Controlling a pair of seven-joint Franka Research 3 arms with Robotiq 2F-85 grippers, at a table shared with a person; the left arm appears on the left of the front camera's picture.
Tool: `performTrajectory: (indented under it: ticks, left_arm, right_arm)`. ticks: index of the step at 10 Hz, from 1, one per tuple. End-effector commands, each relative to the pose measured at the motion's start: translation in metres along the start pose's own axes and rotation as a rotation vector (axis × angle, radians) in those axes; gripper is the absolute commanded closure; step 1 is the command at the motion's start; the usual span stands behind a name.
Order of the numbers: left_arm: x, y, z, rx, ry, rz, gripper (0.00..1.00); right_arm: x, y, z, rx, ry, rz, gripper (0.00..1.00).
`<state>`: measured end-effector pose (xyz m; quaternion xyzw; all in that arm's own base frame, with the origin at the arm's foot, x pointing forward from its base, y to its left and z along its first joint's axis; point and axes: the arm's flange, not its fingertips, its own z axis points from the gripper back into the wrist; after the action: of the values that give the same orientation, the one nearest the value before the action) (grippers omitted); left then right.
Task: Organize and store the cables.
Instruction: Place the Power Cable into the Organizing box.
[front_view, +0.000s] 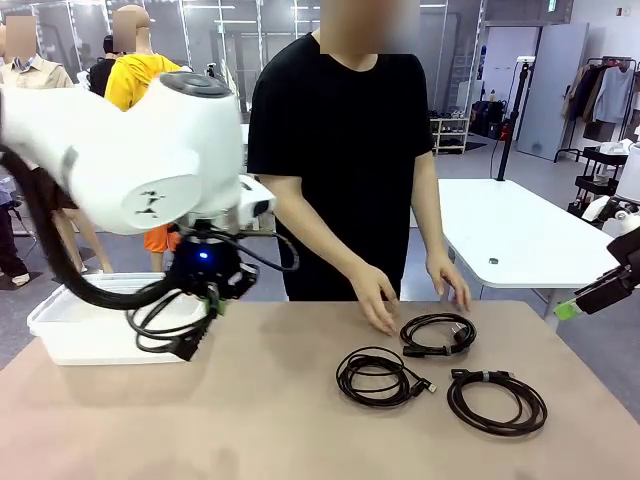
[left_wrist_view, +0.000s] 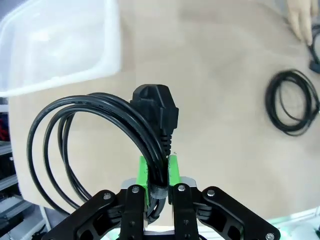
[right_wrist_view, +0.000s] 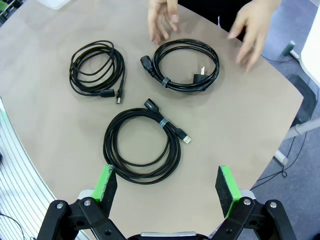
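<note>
The cables (right_wrist_view: 161, 121) are black, the surface (front_view: 300, 430) tan, the bin (front_view: 70, 345) white. The left claw (left_wrist_view: 159, 172) and right claw (right_wrist_view: 166, 182) are black with green pads (right_wrist_view: 106, 182); the arm (front_view: 120, 140) is white, the person's shirt (front_view: 340, 130) black.

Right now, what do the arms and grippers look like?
Left arm: white rounded shell, grey cap, black hose, blue light at wrist. Left gripper and right gripper: black linkage fingers, green pads. Person: black short sleeves.

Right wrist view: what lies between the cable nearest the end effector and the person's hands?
Another coiled cable with a power plug lies there on the table, as the right wrist view shows.
</note>
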<state>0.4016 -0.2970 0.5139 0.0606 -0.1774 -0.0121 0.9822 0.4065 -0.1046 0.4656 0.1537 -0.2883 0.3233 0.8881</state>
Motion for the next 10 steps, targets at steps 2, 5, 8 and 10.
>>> performTrajectory:
  ticks: [2,5,8,10]
  left_arm:
    - [0.01,0.085,-0.001,-0.019,-0.079,0.033,1.0]
    - [0.047,0.157,-0.018,-0.01,-0.077,0.074,1.0]
    - [0.095,0.213,-0.059,-0.012,-0.035,0.1,1.0]
    - [0.118,0.222,-0.102,-0.019,-0.023,0.082,1.0]
  right_arm:
    - [0.002,-0.002,0.002,-0.006,0.01,0.001,0.0]
    - [0.002,-0.002,0.002,-0.006,0.01,0.001,0.0]
    - [0.002,-0.002,0.002,-0.006,0.01,0.001,0.0]
    - [0.002,-0.002,0.002,-0.006,0.01,0.001,0.0]
